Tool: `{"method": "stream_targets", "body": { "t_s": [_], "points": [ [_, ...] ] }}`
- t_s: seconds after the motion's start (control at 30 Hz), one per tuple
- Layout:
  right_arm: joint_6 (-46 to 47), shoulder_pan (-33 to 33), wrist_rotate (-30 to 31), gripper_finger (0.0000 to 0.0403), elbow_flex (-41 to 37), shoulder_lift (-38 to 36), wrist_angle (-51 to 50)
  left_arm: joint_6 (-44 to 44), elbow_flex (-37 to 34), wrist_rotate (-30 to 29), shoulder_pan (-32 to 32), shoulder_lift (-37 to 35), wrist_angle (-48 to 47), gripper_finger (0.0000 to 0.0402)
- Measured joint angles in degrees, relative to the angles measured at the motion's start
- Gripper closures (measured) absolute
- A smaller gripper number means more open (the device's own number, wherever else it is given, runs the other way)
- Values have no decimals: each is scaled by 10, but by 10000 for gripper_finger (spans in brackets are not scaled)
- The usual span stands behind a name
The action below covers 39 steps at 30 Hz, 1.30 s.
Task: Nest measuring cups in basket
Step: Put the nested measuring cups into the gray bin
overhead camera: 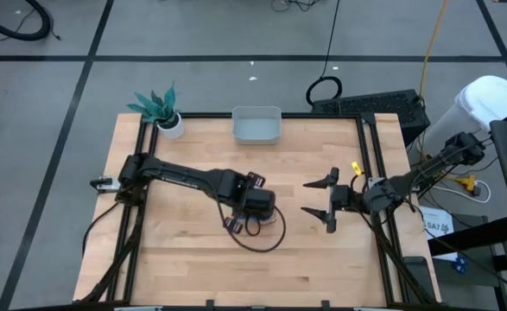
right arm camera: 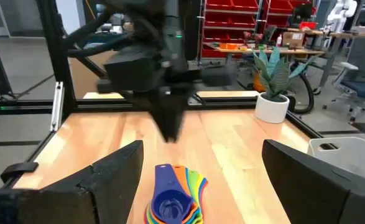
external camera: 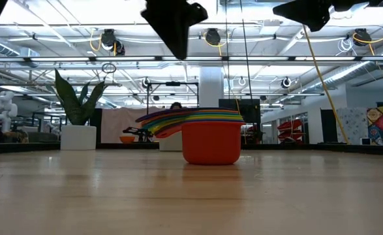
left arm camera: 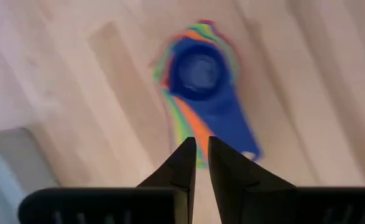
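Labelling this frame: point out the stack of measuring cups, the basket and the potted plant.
stack of measuring cups (external camera: 210,142), low view, red outer cup's wall.
basket (overhead camera: 256,136), high view, near wall.
potted plant (right arm camera: 271,107), right wrist view, white pot's side.

No text, label, brand or number can be read anywhere in these views.

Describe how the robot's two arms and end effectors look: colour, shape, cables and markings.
Both arms are dark, jointed and slim. The left end effector has two black wedge-shaped fingers tapering to points; a black cable loops beside its wrist. The right end effector has two dark, pointed prongs, with a small yellow tag on the arm behind it.
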Motion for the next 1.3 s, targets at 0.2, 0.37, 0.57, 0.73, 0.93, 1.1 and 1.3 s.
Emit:
{"method": "stream_targets", "body": {
  "t_s": [0.2, 0.37, 0.57, 0.73, 0.93, 1.1, 1.3],
  "points": [
    [-9, 0, 0, 81, 0, 0, 0, -65, 0, 11, -35, -4, -16, 298],
    [-9, 0, -3, 81, 0, 0, 0, -135, 0, -26, -38, -3, -27, 197],
    [-9, 0, -14, 81, 0, 0, 0, -217, -10, -27, -33, -3, -13, 86],
    [-14, 0, -15, 81, 0, 0, -4, -244, -39, -38, -42, -2, 16, 26],
    [-15, 0, -15, 81, 0, 0, -13, -268, -73, -43, -44, -2, 34, 3],
    [-19, -1, -15, 81, 0, 0, -16, -274, -94, -43, -44, -2, 68, 2],
    [-19, -1, -15, 81, 0, 0, -20, -274, -131, -43, -41, -2, 91, 2]
  ]
}}
